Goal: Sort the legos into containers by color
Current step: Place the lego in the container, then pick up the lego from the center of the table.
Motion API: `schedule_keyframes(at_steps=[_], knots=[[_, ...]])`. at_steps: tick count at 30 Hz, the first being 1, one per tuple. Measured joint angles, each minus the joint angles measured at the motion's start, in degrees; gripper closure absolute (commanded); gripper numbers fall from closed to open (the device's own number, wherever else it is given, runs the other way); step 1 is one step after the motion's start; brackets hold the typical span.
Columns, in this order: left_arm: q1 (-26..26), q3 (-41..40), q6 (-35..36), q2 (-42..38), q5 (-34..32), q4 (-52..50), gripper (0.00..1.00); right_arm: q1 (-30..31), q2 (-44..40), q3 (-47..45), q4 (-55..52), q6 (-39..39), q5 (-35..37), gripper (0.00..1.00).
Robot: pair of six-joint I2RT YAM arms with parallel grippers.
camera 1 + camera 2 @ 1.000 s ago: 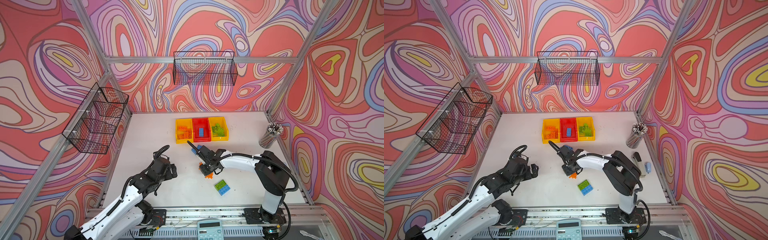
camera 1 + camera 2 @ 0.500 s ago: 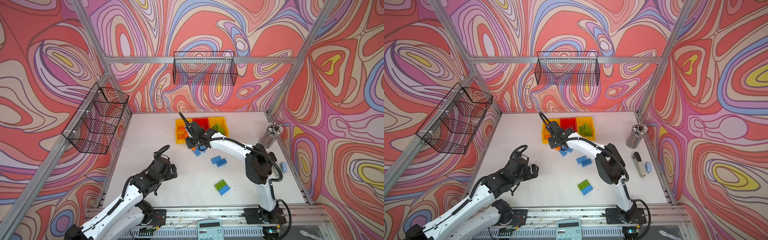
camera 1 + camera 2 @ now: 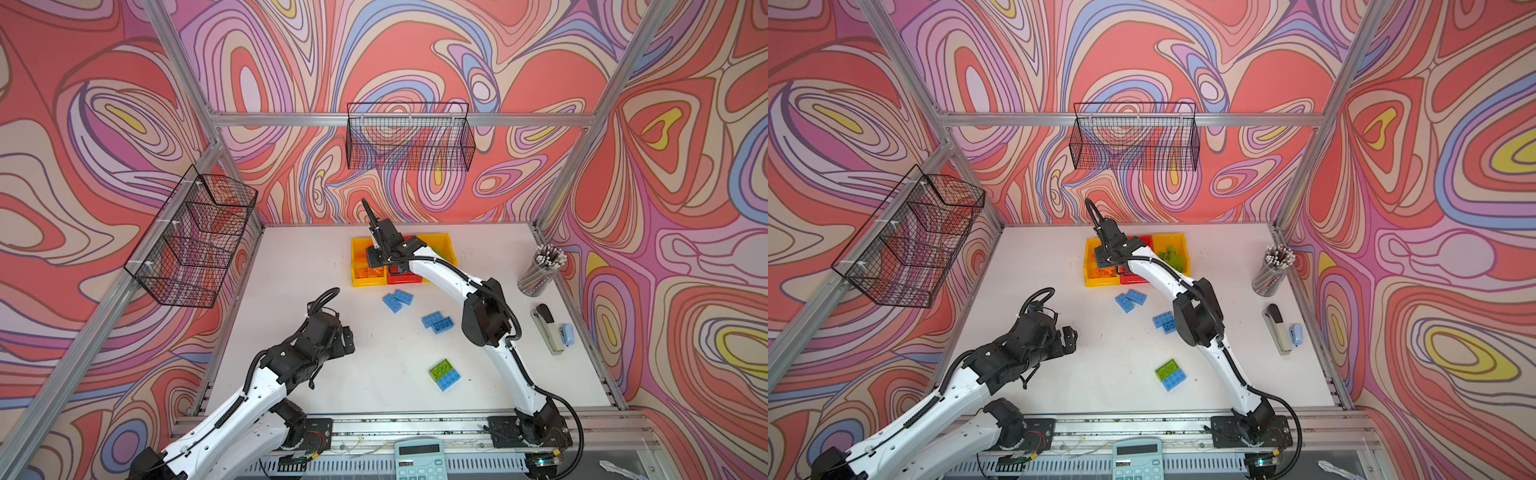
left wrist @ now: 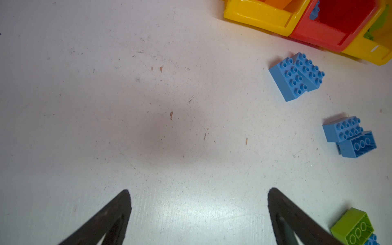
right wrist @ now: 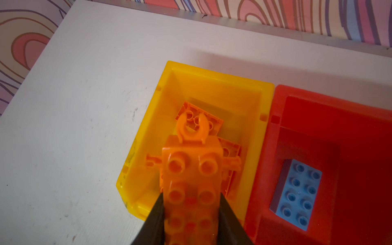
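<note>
Right wrist view: your right gripper [image 5: 191, 197] was clamped on the pronged orange piece [image 5: 191, 167], studs toward the camera, prong end pointing away. You held it over the yellow bin [image 5: 214, 81]; how far it stood above the bin floor could not be told. Orange bricks [image 5: 198, 118] lay in that bin, undersides up. The red bin [image 5: 301, 92] touched it along one wall, and one blue brick [image 5: 297, 193] lay inside, studs up.

Left wrist view: your left gripper [image 4: 199, 189] stood wide, nothing between its fingers, over bare table [image 4: 106, 84]. A blue pair [image 4: 297, 76] lay near the bins, studs up, bricks touching. A second blue pair [image 4: 347, 135] lay apart from it, one brick upside down against the other.

Both top views showed a green-and-blue pair [image 3: 441, 369], bricks touching, toward the front of the table, well apart from the bins. Green bricks [image 3: 1173, 257] lay in the other yellow bin [image 3: 1169, 237], on the far side of the red one. Your left gripper was well apart from every loose brick.
</note>
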Motion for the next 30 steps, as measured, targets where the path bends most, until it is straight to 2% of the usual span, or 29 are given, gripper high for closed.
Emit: schedule_keyframes(at_steps=[4, 6, 11, 16, 20, 30], knots=[[0.15, 1.03, 0.0, 1.99, -0.02, 0.0, 0.0, -0.2, 0.79, 0.5, 0.98, -0.11, -1.99, 0.33], [0.15, 1.6, 0.0, 2.73, -0.02, 0.0, 0.0, -0.31, 0.79, 0.39, 1.66, -0.24, -2.99, 0.25], [0.15, 2.69, 0.02, 3.39, -0.02, -0.02, 0.0, -0.42, -0.68, -1.42, 3.65, -0.83, -3.52, 0.23], [0.15, 3.67, 0.0, 3.41, 0.07, 0.0, 0.0, -0.5, -7.52, -8.39, 4.57, -1.42, -3.48, 0.2], [0.15, 4.57, 0.02, 4.7, 0.79, 0.09, 0.0, -0.52, -18.03, -19.89, 6.8, -1.51, -3.37, 0.15], [0.15, 6.78, 0.02, 11.34, 5.99, 3.98, 0.0, -0.52, -45.79, -53.77, 10.97, -0.33, 0.37, 0.11]])
